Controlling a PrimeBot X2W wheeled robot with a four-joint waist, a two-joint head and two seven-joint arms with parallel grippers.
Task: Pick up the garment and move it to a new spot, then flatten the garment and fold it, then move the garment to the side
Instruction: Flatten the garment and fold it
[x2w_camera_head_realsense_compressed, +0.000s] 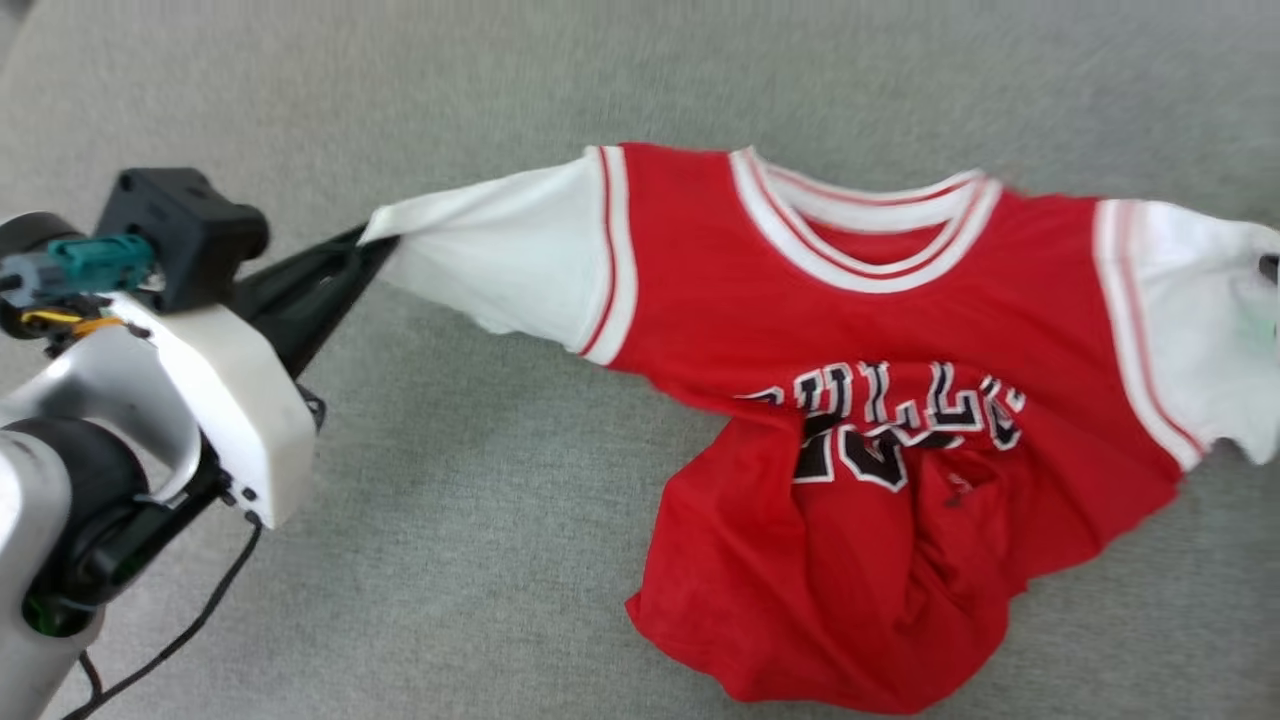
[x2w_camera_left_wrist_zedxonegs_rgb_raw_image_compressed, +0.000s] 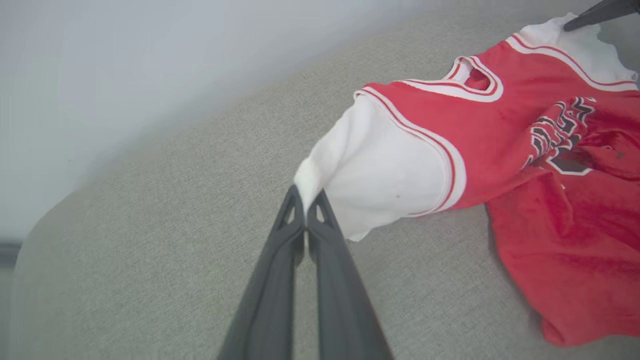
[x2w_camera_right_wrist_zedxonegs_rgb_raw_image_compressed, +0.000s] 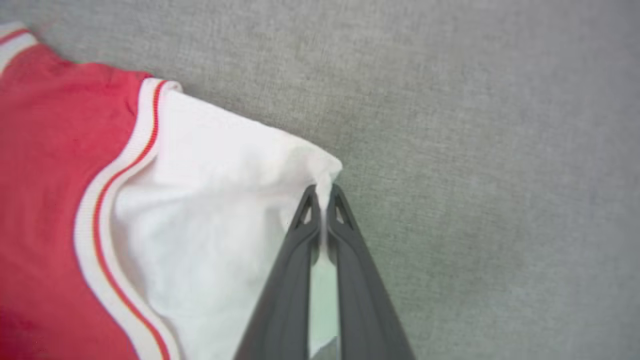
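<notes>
The garment (x2w_camera_head_realsense_compressed: 880, 330), a red jersey shirt with white sleeves and black lettering, is stretched across the grey cloth surface, its lower half bunched into folds. My left gripper (x2w_camera_head_realsense_compressed: 375, 240) is shut on the tip of one white sleeve (x2w_camera_left_wrist_zedxonegs_rgb_raw_image_compressed: 380, 170), pulling it out to the left. In the left wrist view my left gripper (x2w_camera_left_wrist_zedxonegs_rgb_raw_image_compressed: 306, 192) pinches that sleeve corner. My right gripper (x2w_camera_right_wrist_zedxonegs_rgb_raw_image_compressed: 324, 189) is shut on the corner of the other white sleeve (x2w_camera_right_wrist_zedxonegs_rgb_raw_image_compressed: 215, 215). In the head view that sleeve (x2w_camera_head_realsense_compressed: 1200, 320) reaches the right edge, where a dark fingertip (x2w_camera_head_realsense_compressed: 1268, 266) just shows.
The grey fabric surface (x2w_camera_head_realsense_compressed: 480, 540) spreads all around the garment. Its rounded far edge (x2w_camera_left_wrist_zedxonegs_rgb_raw_image_compressed: 150, 145) meets a pale wall in the left wrist view. A black cable (x2w_camera_head_realsense_compressed: 190, 630) hangs beside my left forearm at the lower left.
</notes>
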